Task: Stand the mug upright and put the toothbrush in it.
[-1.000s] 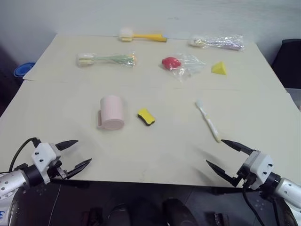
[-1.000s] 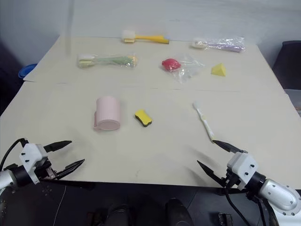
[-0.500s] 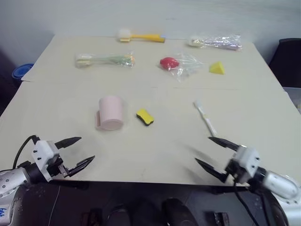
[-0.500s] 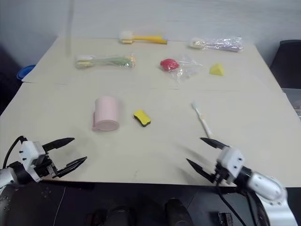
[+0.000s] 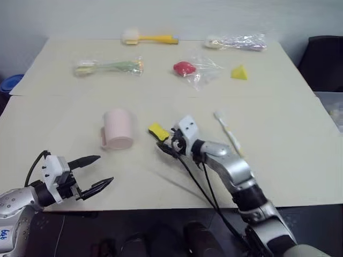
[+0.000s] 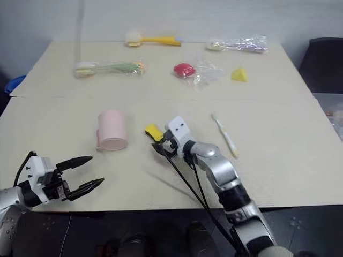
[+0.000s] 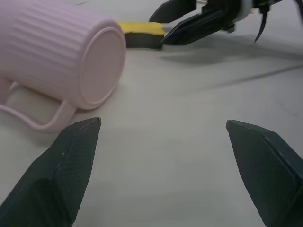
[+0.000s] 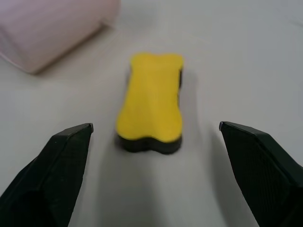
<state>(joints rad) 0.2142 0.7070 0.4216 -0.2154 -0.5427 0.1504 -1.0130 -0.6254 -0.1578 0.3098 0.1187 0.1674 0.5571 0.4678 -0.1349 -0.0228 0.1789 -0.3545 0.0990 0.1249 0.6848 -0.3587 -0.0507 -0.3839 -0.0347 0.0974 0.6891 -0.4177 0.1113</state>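
Yellow sponge (image 5: 158, 131) btwn mug (image 5: 117, 128), toothbrush (image 5: 226, 132)

The wide cream bench (image 5: 300, 160) carries a pale pink ribbed mug (image 5: 118, 128) on its side, a yellow bone-shaped sponge (image 5: 158, 131) just ahead of the right fingers (image 8: 66, 161), and a slim cream-handled toothbrush (image 5: 227, 133).

The left pincer (image 5: 95, 173) hung low at the near left with its fingers spread wide. The right arm reached forward and inward, its pincer (image 5: 167, 143) spread too.
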